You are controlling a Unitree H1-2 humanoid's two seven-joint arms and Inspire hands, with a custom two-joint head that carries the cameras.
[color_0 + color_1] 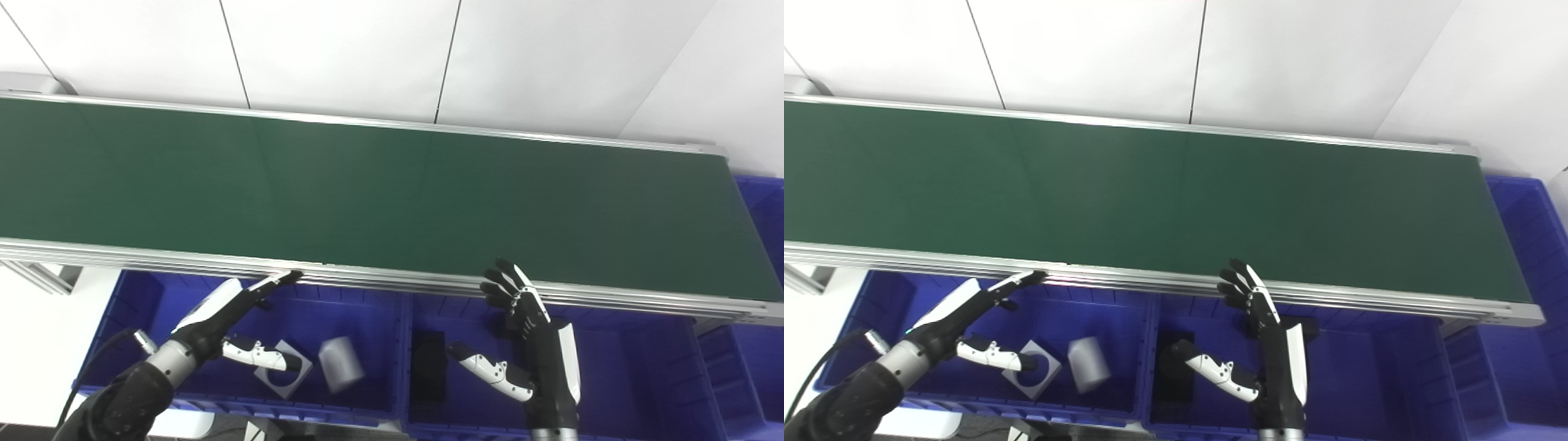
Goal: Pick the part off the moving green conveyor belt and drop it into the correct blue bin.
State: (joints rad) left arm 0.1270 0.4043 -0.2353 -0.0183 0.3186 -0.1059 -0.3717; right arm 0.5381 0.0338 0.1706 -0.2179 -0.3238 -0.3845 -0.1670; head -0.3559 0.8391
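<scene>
Hands first: your left hand (pixel 228 307) is hovering over the left blue bin (pixel 367 392), fingers spread and holding nothing, fingertips reaching up to the belt's near aluminium rail (pixel 392 278). Your right hand (pixel 539 343) is standing upright over the middle blue bin (pixel 612 367), fingers apart, thumb stuck out sideways, also holding nothing.

Below your left hand, a flat grey square plate with a round hole (pixel 283 369) is lying in the left bin, your thumb crossing it. Just beside it, a smooth grey cylinder (pixel 340 363) is showing blurred; you cannot tell whether it is resting or falling. A matte black block (pixel 429 361) is sitting at the left end of the middle bin.

Beyond the bins, the green conveyor belt (pixel 392 202) is stretching across, flat and matte. A third blue bin (pixel 762 208) is sitting at its right end. Behind, white wall panels (pixel 343 55) with thin dark seams are closing the room.
</scene>
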